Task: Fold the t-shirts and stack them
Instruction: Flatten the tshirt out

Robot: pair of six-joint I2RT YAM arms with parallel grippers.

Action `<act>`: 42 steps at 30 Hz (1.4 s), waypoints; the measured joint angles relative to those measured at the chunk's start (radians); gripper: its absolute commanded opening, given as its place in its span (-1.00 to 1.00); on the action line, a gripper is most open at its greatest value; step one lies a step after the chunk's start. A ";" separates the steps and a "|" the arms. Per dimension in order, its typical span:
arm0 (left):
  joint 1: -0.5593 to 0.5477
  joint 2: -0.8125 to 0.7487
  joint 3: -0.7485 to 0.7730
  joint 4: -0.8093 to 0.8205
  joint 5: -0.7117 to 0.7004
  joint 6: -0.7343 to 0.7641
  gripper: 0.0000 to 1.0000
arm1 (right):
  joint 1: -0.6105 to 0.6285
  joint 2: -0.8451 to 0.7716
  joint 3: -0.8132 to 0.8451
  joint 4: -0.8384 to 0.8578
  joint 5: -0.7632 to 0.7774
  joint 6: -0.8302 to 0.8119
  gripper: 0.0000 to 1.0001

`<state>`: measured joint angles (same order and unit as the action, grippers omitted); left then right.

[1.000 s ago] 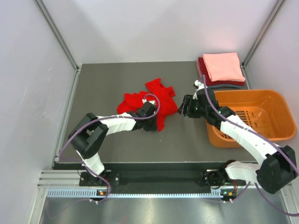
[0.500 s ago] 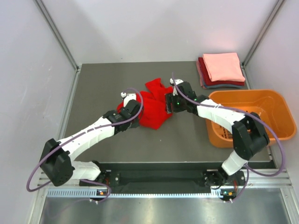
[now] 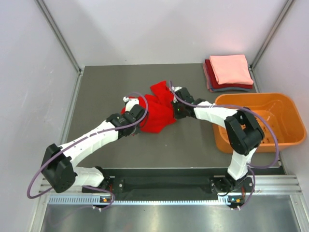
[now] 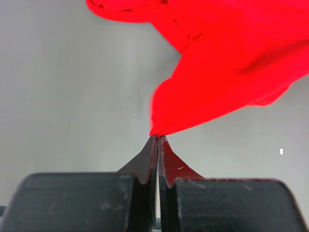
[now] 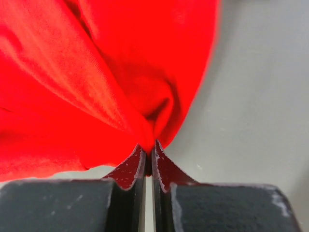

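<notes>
My left hand [image 4: 157,138] and right hand [image 5: 149,146] each clamp a fold of the red t-shirt [image 3: 157,112]; soft and light, it should sag between.

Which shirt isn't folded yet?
The bright red shirt, crumpled mid-table. The others lie neatly folded in a stack at the back right.

Crumpled red t-shirt [image 3: 157,115]; left claw [image 3: 139,115] at its left edge, right claw [image 3: 175,111] at its right edge.

Left arm [image 3: 91,140] and right arm [image 3: 212,113]: white link shells, black joint housings, a purple cable [image 3: 30,186] looped along each. Gripper fingers [image 4: 145,164] are black, tapered to thin tips, lightly scuffed.
</notes>
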<state>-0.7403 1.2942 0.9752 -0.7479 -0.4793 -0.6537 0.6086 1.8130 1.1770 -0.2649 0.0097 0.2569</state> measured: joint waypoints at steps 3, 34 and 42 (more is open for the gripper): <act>-0.001 -0.004 0.057 -0.039 0.000 0.002 -1.00 | 0.004 -0.063 0.017 -0.060 0.077 0.012 -1.00; 0.553 -0.146 0.377 -0.208 -0.002 0.196 -1.00 | 0.058 -0.108 0.314 -0.241 0.092 0.043 -0.09; 0.555 -0.225 0.214 -0.166 0.169 0.195 -1.00 | 0.056 -0.064 0.352 -0.244 0.216 0.214 -0.07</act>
<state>-0.1852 1.0695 1.1896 -0.9134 -0.3099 -0.4583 0.6647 1.7493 1.5291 -0.5087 0.2253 0.4706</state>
